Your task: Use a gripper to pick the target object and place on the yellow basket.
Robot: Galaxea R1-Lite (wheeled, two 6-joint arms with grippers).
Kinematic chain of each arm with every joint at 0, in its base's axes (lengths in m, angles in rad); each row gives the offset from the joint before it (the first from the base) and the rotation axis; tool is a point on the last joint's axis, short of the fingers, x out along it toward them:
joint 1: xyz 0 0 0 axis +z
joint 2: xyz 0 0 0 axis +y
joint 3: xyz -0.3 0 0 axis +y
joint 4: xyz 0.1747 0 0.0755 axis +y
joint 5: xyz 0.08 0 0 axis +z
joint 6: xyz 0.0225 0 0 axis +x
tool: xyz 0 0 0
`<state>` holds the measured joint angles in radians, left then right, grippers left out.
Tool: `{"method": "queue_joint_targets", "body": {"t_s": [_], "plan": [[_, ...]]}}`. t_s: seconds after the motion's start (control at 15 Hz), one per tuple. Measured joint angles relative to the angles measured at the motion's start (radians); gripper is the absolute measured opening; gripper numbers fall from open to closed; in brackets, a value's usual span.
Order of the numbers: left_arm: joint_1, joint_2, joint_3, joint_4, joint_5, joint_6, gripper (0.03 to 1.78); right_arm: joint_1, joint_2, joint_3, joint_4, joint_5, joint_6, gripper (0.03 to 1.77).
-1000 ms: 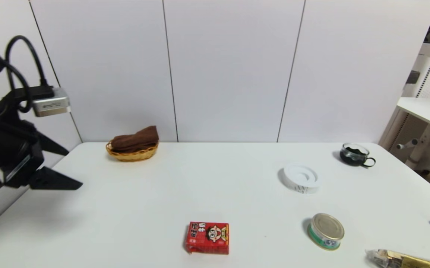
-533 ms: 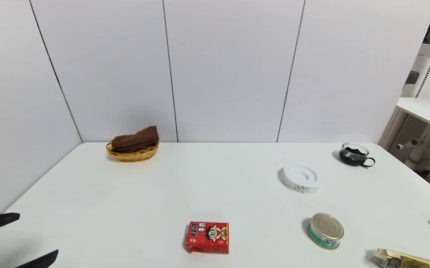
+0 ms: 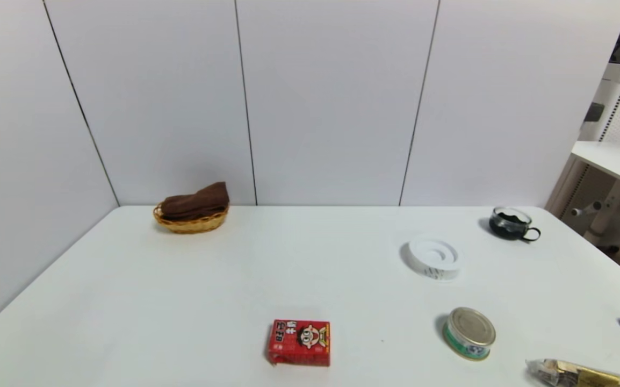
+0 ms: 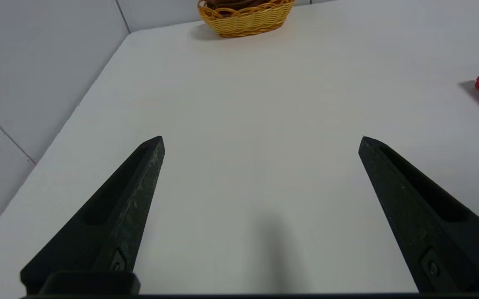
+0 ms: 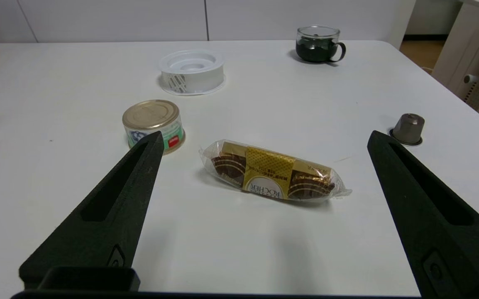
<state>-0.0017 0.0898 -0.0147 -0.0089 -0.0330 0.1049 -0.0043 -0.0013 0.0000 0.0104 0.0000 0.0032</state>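
One red carton (image 3: 299, 343) sits forward of the basket (image 3: 193, 223).

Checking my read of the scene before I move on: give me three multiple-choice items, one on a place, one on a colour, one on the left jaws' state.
1. Where is the towel?
A) In the wicker basket
B) On the white ring-shaped dish
C) Beside the red carton

2. What colour is the towel?
A) Blue
B) Dark brown
C) White

3. How does the left gripper stand?
A) Shut on the towel
B) Shut and empty
C) Open and empty

1: A, the head view shows the towel lying in the wicker basket.
2: B, its cloth shows dark brown there.
3: C, the left wrist view shows the left gripper over the bare table, jaws wide apart with nothing between them.
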Motion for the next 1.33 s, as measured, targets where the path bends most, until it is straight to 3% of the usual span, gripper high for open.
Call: {"method": "queue_joint_targets", "body": {"t_s": [0.4, 1.33], "plan": [[-0.003, -0.088, 0.015, 0.007, 0.030, -0.107, 1.69, 0.000, 0.000, 0.000, 0.000, 0.000, 0.000, 1.69], [-0.003, -0.093, 0.015, 0.006, 0.031, -0.107, 1.69, 0.000, 0.000, 0.000, 0.000, -0.001, 0.001, 1.69]]}}
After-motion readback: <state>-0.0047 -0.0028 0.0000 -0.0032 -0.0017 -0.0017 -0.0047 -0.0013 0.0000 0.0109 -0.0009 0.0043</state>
